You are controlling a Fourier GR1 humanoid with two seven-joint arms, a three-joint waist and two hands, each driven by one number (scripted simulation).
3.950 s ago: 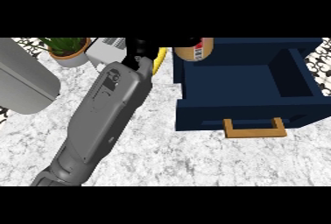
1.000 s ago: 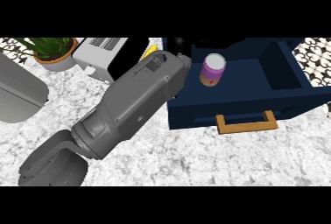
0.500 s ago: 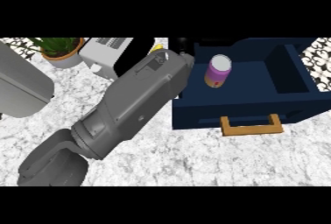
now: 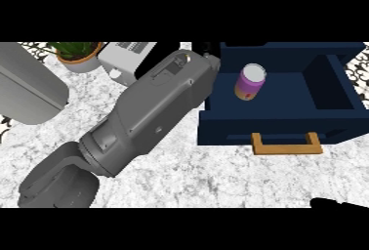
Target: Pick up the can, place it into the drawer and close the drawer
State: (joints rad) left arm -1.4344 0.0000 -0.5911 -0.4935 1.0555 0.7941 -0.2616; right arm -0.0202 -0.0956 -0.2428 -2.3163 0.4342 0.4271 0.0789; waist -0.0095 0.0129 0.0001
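The can [image 4: 251,82] sits inside the open blue drawer [image 4: 338,105], near its left wall. The left hand [image 4: 208,49] is mostly hidden behind its grey forearm [image 4: 155,112]; whether it is spread or closed cannot be told.

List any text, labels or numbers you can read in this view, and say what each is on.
Nothing here can be read.
Can: purple and orange wrap, no legible lettering.
White box: dark marks on its top, too blurred to read.
Drawer: no writing shows.
Forearm: no writing shows.
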